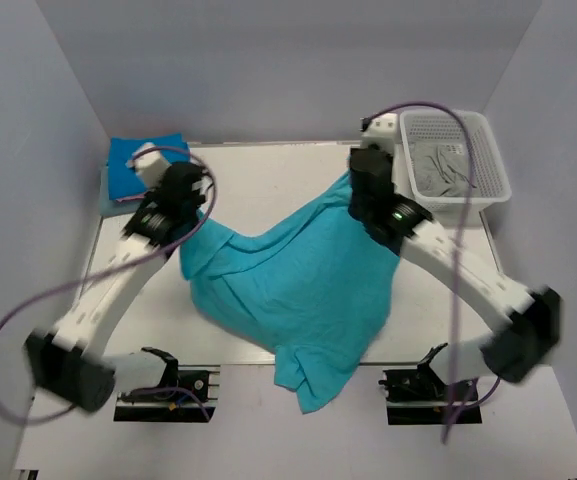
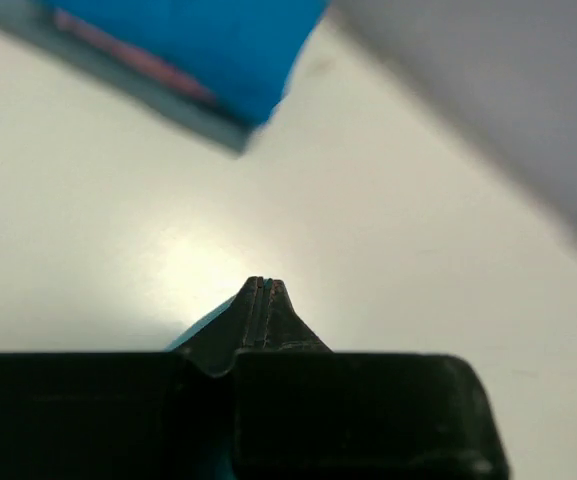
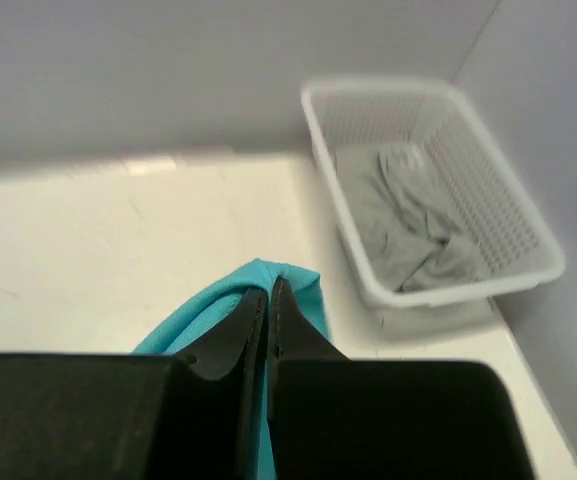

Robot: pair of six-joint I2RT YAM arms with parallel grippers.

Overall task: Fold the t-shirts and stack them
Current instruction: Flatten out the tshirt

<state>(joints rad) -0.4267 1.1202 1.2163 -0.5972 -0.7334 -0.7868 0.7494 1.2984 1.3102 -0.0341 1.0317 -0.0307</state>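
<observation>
The left arm reaches from its base at the near left corner forward and inward, its forearm slanting up to a wrist bent over the table's (image 1: 268,170) left half. The left gripper (image 1: 194,218) points well forward, nearer level than down, at the upper left corner of the turquoise t-shirt (image 1: 298,290). In the left wrist view the left gripper's (image 2: 265,290) fingers are pressed together with no gap, and a sliver of turquoise cloth shows at their left side, so it appears to pinch that corner. The right arm mirrors it, arching from the near right corner forward and inward, with the right gripper (image 1: 364,192) at the shirt's upper right corner. In the right wrist view the right gripper (image 3: 269,292) is clamped tight on a fold of the turquoise t-shirt (image 3: 268,275), which bunches over its tips. The shirt hangs between the two grippers, sagging in the middle. It spreads over the centre of the table, and its lower end trails past the near edge between the arm bases. A folded stack of t-shirts (image 1: 140,168) lies at the far left corner with a deeper blue one on top; the left wrist view of the stack (image 2: 188,40) shows a pink layer and a grey-blue one beneath. At the far right a white basket (image 1: 498,190) holds a crumpled grey garment (image 1: 440,172).
</observation>
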